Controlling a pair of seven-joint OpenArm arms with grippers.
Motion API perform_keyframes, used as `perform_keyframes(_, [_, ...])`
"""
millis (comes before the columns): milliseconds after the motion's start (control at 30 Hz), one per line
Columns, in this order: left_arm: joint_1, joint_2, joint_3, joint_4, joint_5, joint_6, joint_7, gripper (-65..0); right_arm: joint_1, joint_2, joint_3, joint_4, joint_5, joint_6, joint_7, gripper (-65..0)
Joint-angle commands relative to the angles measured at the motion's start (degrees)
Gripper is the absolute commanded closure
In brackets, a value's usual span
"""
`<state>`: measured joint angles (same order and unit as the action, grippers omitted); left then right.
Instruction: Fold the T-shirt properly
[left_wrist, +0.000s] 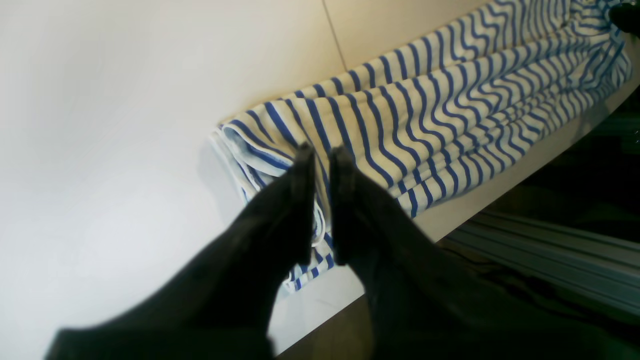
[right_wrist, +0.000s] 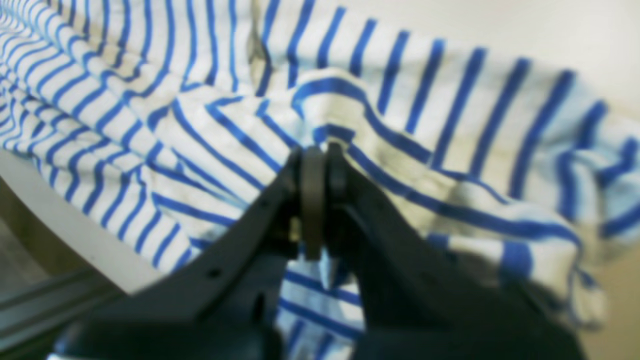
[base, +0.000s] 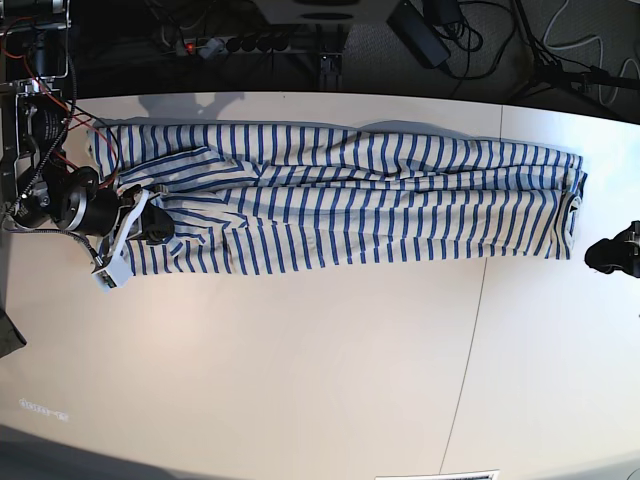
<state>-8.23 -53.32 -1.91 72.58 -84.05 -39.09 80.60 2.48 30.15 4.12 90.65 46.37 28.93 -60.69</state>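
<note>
Right now your T-shirt (base: 340, 205) lies as a long folded band across the far part of the white table (base: 300, 370), stretched almost from one end to the other, cream w/ thin blue stripes, wrinkled along its length.

Your right gripper (right_wrist: 320, 150) sits at the base view's left end of the band. Its jaws are pressed together, and in the right wrist view the tips meet at a raised, puckered ridge of the striped cloth; whether fabric is pinched between them you can't quite tell, since the shot is blurred.

Your left gripper (left_wrist: 322, 155) is at the opposite end, mostly off the base view's right edge. In the left wrist view its two dark fingers (left_wrist: 300, 200) stand close w/ only a narrow slit between them, hovering over the folded corner of the shirt near the table's front edge. Striped cloth shows through the slit lower down, but the fingers aren't clearly gripping it.

A thin seam (base: 470, 340) crosses the tabletop. Cables (base: 420, 30) and a power strip (base: 225, 45) lie on the dark floor beyond the far edge
</note>
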Motion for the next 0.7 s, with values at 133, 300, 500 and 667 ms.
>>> perform_keyframes(133, [1.73,-1.77,-0.72,0.42,2.64,-0.91,-0.60,-38.2,0.81,-1.20,0.63,-4.09,0.76,4.76,0.92,0.0])
perform_keyframes(300, [5.95,-1.14,-0.72,0.42,7.19,-0.91,-4.22,-40.2,0.81,-1.75,0.63,-8.13,0.76,4.76,1.16,0.0])
perform_keyframes(500, [6.49,1.75,-0.72,-0.59,12.26,-0.91,-9.31,-40.2,0.79,-1.75,0.63,-9.42,0.79,4.76,0.66,0.0])
perform_keyframes(667, [6.47,5.14,-0.72,-4.83,12.98,-0.91,-10.14,-40.2,0.79,-1.73,0.63,-9.40,0.76,4.76,0.63,0.0])
